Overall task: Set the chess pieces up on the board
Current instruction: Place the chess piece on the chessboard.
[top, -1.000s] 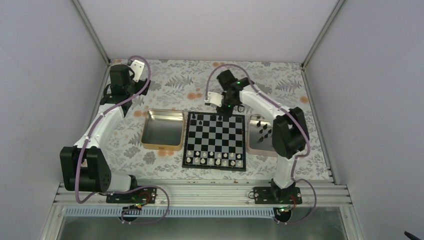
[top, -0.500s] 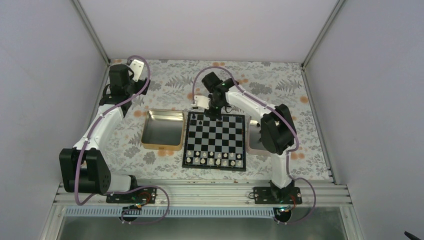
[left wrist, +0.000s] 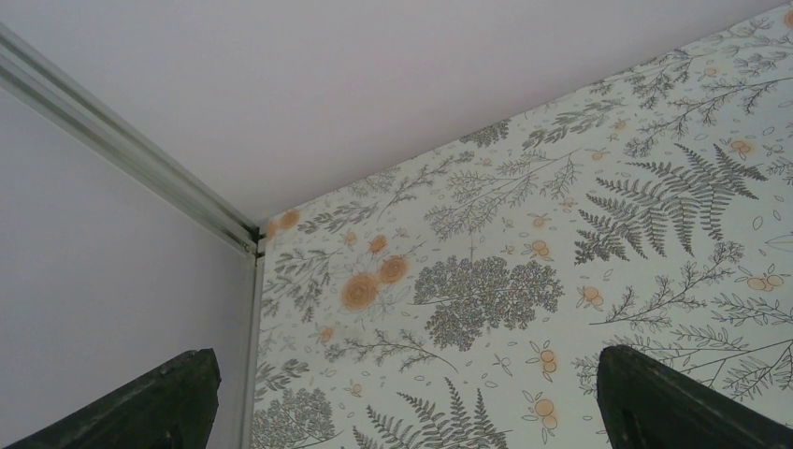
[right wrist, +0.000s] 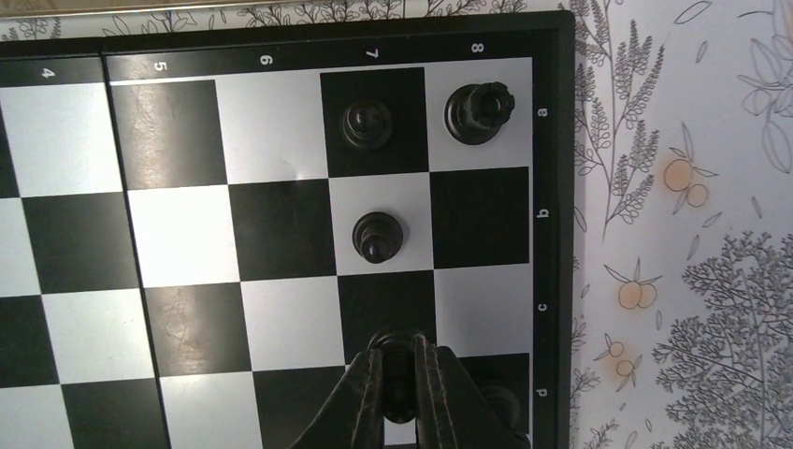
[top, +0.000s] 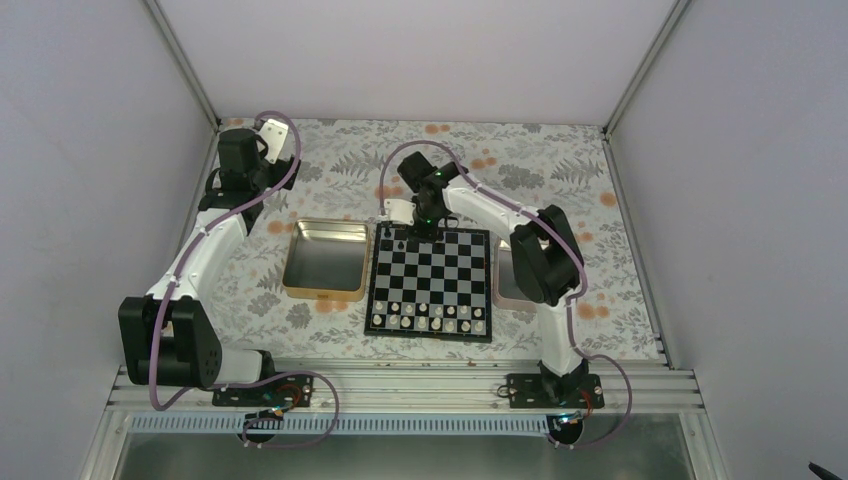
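Note:
The board (top: 431, 280) lies mid-table, its far-left corner filling the right wrist view (right wrist: 187, 234). My right gripper (top: 425, 228) hovers over that far edge. In the right wrist view it (right wrist: 400, 363) is shut on a black chess piece (right wrist: 398, 337) above a dark square in the second row from the edge. Three black pieces stand nearby: two in the corner squares (right wrist: 366, 123) (right wrist: 479, 112) and one (right wrist: 378, 236) just ahead of the fingers. Another (right wrist: 506, 402) is half hidden beside them. My left gripper (top: 268, 132) is open and empty (left wrist: 411, 412) at the far-left corner.
A gold tray (top: 325, 258) sits left of the board. A second tray (top: 503, 272) on the right is mostly hidden by the right arm. White pieces (top: 430, 317) fill the board's two near rows. Enclosure walls and a corner post (left wrist: 131, 154) stand close to the left gripper.
The right arm has shifted a little left along the board's far edge, with the piece still in its fingers. The left arm has not moved.

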